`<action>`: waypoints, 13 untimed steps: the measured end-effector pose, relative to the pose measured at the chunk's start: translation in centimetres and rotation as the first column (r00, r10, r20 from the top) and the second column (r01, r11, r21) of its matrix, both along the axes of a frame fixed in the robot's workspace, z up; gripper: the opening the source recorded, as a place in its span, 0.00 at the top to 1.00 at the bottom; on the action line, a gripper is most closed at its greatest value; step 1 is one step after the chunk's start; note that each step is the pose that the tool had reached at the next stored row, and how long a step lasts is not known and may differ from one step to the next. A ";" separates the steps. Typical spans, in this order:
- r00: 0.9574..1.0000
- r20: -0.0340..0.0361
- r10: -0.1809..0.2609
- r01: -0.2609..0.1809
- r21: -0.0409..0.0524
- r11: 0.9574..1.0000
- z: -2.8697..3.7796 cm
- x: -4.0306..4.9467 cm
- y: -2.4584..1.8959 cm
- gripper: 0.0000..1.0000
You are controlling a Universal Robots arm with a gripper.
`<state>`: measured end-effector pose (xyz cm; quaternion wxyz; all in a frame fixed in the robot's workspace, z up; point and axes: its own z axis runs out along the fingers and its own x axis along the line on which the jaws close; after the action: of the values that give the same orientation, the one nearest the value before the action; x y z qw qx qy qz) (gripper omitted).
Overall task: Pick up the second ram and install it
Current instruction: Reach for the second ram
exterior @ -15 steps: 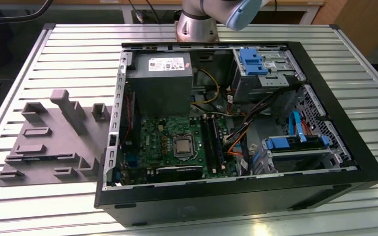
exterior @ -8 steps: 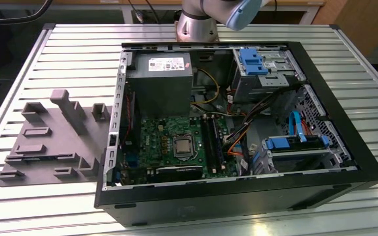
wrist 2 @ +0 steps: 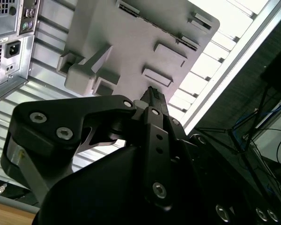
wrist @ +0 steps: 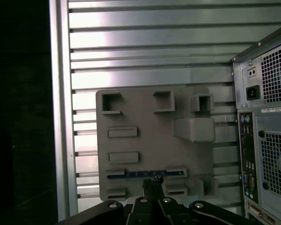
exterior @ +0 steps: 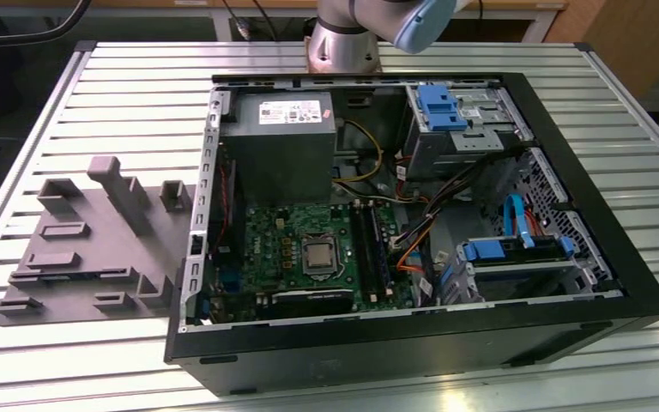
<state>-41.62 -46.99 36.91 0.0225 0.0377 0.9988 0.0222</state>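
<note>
The second ram (wrist: 136, 174) is a thin dark stick standing on edge between two small blocks of the grey holder plate (wrist: 145, 145), near the plate's front edge. The exterior view shows the ram (exterior: 75, 274) as a dark line on that plate (exterior: 89, 249), left of the open computer case. My gripper (wrist: 152, 180) hangs well above the plate, its tips lined up over the middle of the stick. The fingers look shut with nothing between them. In the second wrist view the gripper (wrist 2: 152, 96) points at the plate (wrist 2: 131, 42).
The open computer case (exterior: 604, 257) lies at the exterior view's right, with the green motherboard (exterior: 278, 232) and its long black slots (exterior: 370, 245) inside. The case's back panel (wrist: 267, 140) stands close beside the plate. A tall block (wrist: 193, 130) rises from the plate. The slatted table's edge (wrist: 61, 117) is near.
</note>
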 end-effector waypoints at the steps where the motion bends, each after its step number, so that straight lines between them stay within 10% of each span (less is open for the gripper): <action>1: 1.000 0.000 0.000 0.000 0.000 1.000 -0.01 -0.02 -0.02 0.89; 13: 1.000 0.000 0.000 0.000 0.000 1.000 -0.17 -0.22 -0.30 0.89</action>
<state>-41.84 -47.28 36.74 0.0226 0.0376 0.9988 0.0222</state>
